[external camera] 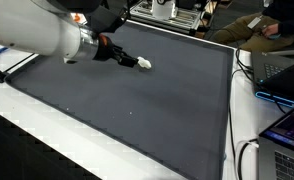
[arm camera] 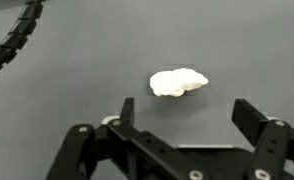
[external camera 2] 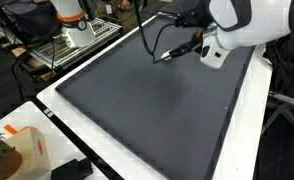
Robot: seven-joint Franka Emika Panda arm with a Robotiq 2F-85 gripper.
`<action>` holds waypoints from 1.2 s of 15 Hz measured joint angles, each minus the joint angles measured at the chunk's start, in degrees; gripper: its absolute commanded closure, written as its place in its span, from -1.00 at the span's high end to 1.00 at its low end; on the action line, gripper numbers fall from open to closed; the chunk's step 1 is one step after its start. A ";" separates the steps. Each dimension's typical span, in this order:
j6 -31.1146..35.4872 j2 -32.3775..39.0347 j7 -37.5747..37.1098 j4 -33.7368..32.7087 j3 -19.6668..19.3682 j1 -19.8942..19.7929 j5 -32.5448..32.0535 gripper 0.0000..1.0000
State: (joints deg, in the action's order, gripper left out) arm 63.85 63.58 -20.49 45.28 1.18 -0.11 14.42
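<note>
Wrist view has the best look here: the gripper (arm camera: 187, 112) is spread wide, with its 2 fingers (arm camera: 127, 108) well apart and nothing between them. Just past the fingertips there's 1 small white lump (arm camera: 178, 82) lying on the dark mat (arm camera: 87, 90). It looks crumpled and soft, but I can't tell what it's made of. It lines up with the gap between the fingers, slightly toward the left one. There's a strip of bare mat between it and the tips, so no contact. A black ribbed cable (arm camera: 12, 45) cuts across the top left corner of that picture, over the mat.

In an exterior view the lump (external camera: 144, 64) sits in the far half of the mat (external camera: 137, 110), away from all 4 edges, and the gripper (external camera: 122, 55) comes in at a slant with its tip just beside it. In an exterior view from the opposite end, the gripper (external camera 2: 167, 56) is low over the mat (external camera 2: 147, 110), and the lump shows as a small white bit by the fingertips there.

The mat covers most of a white worktop (external camera 2: 245, 130). A laptop (external camera: 275, 68) sits off the mat, past its side edge.
</note>
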 measured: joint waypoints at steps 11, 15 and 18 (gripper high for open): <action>21.70 -25.28 20.27 22.28 -0.14 1.64 -8.89 1.00; 24.54 -29.69 21.01 27.52 -0.11 1.75 -9.28 1.00; 24.88 -29.74 21.17 28.25 -0.11 1.75 -9.30 1.00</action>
State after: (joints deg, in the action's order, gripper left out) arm 88.73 33.84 0.68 73.53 1.06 1.64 5.11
